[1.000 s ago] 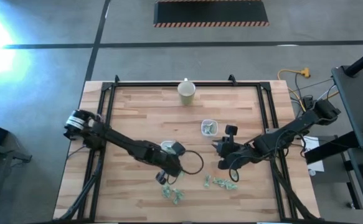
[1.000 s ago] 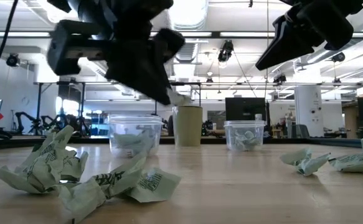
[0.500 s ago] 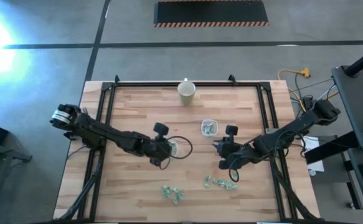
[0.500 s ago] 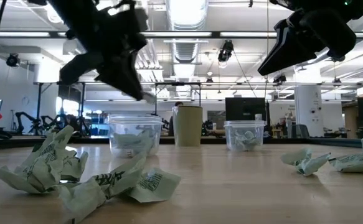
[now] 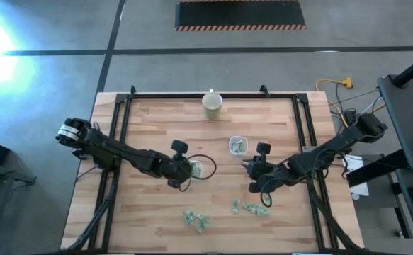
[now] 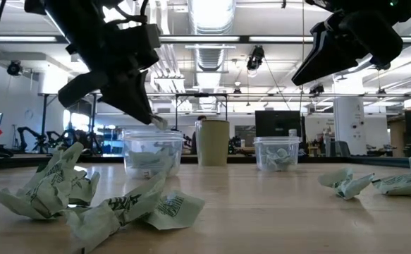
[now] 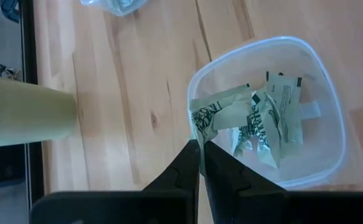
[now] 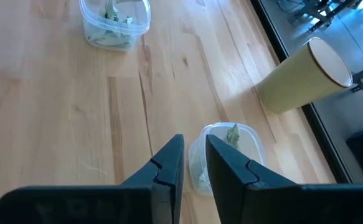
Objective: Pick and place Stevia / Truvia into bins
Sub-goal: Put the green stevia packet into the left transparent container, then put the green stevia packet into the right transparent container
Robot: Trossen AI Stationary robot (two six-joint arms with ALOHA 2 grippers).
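The left gripper [image 7: 200, 163], clenched on a featherlight, crumple-prone Stevia packet [image 7: 221, 111] by its edge, hangs over the bin [image 7: 328, 112].

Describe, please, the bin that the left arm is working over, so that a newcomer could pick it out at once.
Start at the cream cup by the far edge of the wooden table. Coming nearer, there are two clear square bins. The one meant is the bin farther from the cup, on the left arm's side, with the left pincer over its rim; the other bin has no pincer over it.
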